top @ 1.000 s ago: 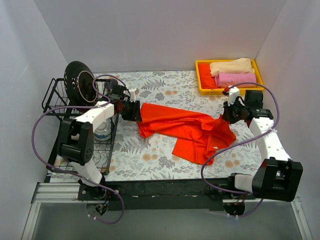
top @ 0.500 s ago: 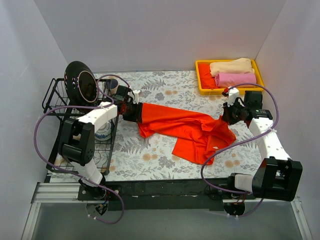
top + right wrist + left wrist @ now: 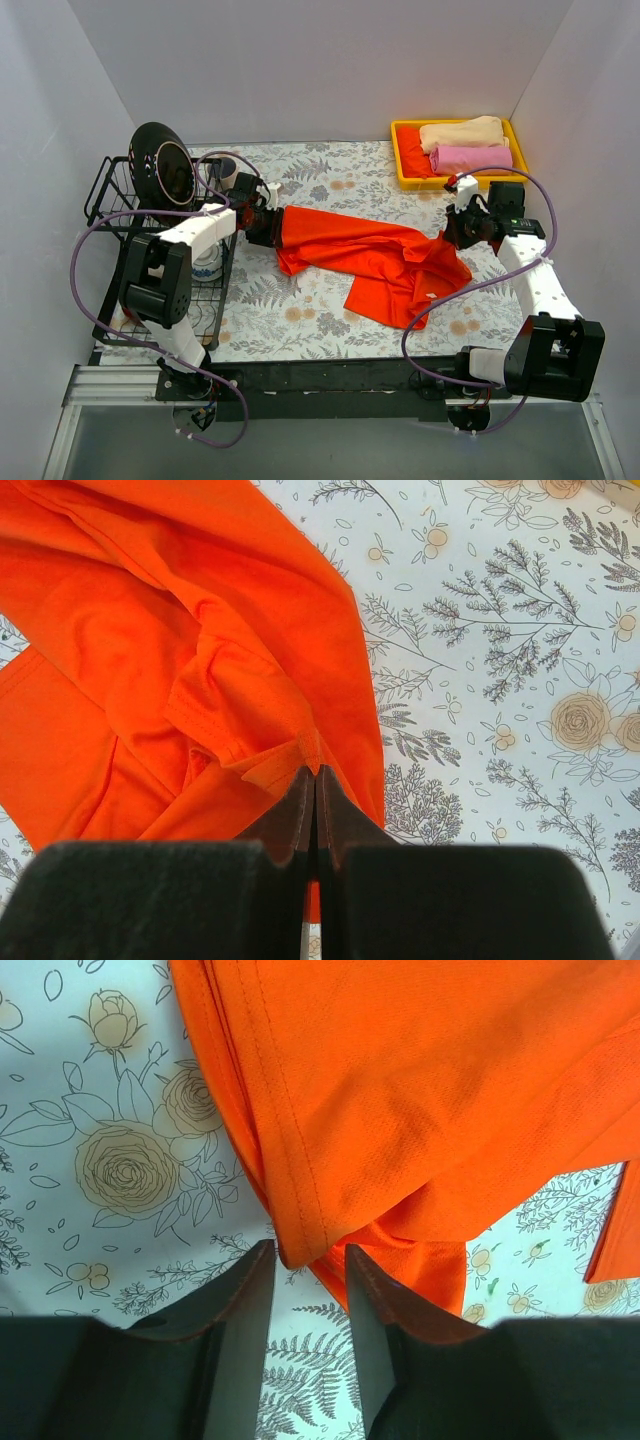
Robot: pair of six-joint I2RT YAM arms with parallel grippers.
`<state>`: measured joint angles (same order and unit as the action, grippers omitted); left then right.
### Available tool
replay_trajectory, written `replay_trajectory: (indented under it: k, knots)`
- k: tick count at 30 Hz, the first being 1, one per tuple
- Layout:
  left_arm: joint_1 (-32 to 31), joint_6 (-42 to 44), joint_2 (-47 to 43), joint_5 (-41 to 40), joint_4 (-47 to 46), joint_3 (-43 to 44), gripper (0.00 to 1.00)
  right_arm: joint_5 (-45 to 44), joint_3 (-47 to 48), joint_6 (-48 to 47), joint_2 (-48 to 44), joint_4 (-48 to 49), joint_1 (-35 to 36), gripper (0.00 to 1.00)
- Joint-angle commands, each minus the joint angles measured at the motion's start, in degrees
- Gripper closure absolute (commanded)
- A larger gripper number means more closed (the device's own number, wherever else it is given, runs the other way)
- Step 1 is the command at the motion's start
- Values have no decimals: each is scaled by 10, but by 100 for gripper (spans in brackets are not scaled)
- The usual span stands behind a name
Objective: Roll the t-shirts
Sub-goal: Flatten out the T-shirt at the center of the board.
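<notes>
Finished rolls [image 3: 470, 158] are lying in the yellow tray [image 3: 404, 172]. Near it the orange-red t-shirt [image 3: 370, 255] is sprawling unrolled, right gripper [image 3: 316, 780] pinching it, left gripper [image 3: 305, 1280] gaping around its hem.

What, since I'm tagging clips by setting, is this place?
Likely a robot test booth staged as a home table: white walls box in a floral tablecloth, left arm and right arm are bolted at its near edge, an orange-red t-shirt lies near a yellow tray of rolled shirts.
</notes>
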<state>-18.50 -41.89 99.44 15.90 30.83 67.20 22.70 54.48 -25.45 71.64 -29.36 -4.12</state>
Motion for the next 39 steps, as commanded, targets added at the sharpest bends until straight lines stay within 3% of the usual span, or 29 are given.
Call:
replay_trajectory:
  k: [1, 6, 12, 18, 25, 29, 32, 39]
  knots:
    - [0, 0, -4, 11, 4, 8, 70, 8, -4, 1, -10, 22, -3, 99]
    - [0, 3, -3, 5, 3, 21, 80, 7, -4, 1, -9, 23, -3, 99]
    - [0, 16, 0, 1, -2, 33, 100, 6, -3, 1, -7, 26, -3, 99]
    - [0, 60, -6, -26, 5, 98, 100, -22, 30, -4, -3, 33, -3, 99]
    - [8, 97, -35, -45, 17, 252, 100, -78, 213, -13, 48, 21, -38, 99]
    - [14, 88, -50, -65, 13, 321, 100, -82, 366, -15, 75, 5, -60, 99]
    - [22, 82, -74, -85, 6, 351, 100, -89, 431, -16, 76, 5, -63, 99]
    - [34, 80, -135, -112, -11, 390, 100, -87, 485, -1, 26, -12, -63, 99]
